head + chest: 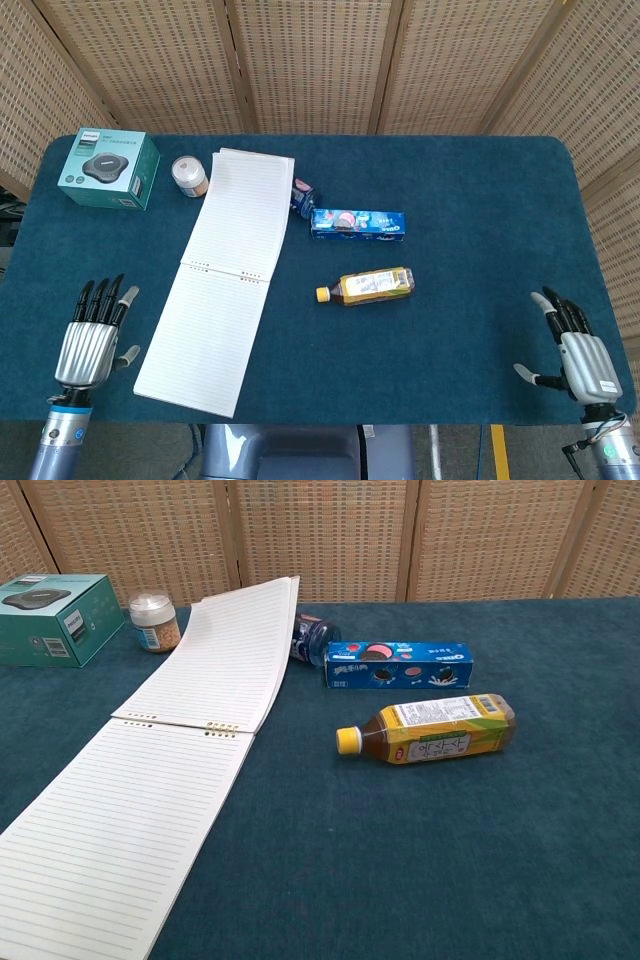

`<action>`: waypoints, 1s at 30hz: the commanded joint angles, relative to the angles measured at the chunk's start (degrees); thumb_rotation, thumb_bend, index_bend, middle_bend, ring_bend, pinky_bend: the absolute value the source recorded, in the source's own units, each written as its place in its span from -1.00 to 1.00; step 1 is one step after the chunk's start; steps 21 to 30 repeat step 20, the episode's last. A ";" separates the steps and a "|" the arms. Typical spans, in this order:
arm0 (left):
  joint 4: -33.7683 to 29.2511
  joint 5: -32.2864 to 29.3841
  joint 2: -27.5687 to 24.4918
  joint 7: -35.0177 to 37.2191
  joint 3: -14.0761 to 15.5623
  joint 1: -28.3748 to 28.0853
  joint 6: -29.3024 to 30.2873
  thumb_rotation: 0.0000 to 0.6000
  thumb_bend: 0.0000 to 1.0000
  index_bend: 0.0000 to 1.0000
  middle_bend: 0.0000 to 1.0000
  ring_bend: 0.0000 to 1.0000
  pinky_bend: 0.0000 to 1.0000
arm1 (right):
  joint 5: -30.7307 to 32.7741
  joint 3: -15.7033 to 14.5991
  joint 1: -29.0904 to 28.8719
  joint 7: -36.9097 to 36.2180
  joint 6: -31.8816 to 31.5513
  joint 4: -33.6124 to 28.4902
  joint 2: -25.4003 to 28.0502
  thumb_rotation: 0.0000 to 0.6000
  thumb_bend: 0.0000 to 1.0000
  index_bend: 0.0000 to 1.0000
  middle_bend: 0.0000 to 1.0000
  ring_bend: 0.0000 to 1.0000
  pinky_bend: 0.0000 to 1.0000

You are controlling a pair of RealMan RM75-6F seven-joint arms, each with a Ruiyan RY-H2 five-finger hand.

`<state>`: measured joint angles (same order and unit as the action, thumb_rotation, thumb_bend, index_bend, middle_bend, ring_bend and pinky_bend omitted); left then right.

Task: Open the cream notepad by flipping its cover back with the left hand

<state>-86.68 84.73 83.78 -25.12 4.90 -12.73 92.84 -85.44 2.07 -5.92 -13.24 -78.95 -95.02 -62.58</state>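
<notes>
Woven cane screens close off the back of the room, and in front of them a dark teal cloth covers the surface [480, 190].

From the head view, the cream notepad [228, 275] lies fully spread, its cover and top leaves thrown back toward the screens so that the spiral binding crosses the middle and lined pages face up on both sides. To my eye that means the flip is done. The left robot hand [88, 342] sits near the front left edge, just beside the notepad's lower corner but apart from it, fingers straight and spread, holding nothing; it looks parked clear of the pages so as not to disturb them. The right robot hand [580, 358] rests at the far front right, fingers likewise apart and empty, well apart from everything, as it has no part in this job. Left of the notepad's far half stand a teal box [108, 169] and a small jar [189, 176]; to its right lie a blue biscuit packet [357, 224] and a yellow bottle [368, 286] on its side.

From the chest view, neither robot hand shows. The flipped half of the notepad [222, 658] rises slightly at its far edge, apparently propped on a dark blue object [313, 638] just beside it, which I cannot identify.
</notes>
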 commanded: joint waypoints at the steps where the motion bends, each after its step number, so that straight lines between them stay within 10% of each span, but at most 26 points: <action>1: -0.15 0.39 -0.17 0.21 -0.44 0.33 -0.18 1.00 -1.00 -1.00 -1.00 -1.00 -1.00 | 0.12 0.01 -0.01 -0.15 0.09 0.12 0.06 1.00 -0.89 -0.97 -1.00 -1.00 -1.00; 30: -1.95 1.99 -1.82 2.66 -2.73 2.85 -0.44 1.00 -1.00 -1.00 -1.00 -1.00 -1.00 | -0.51 0.46 0.58 0.57 -2.19 1.07 -0.90 1.00 -0.89 -0.97 -1.00 -1.00 -1.00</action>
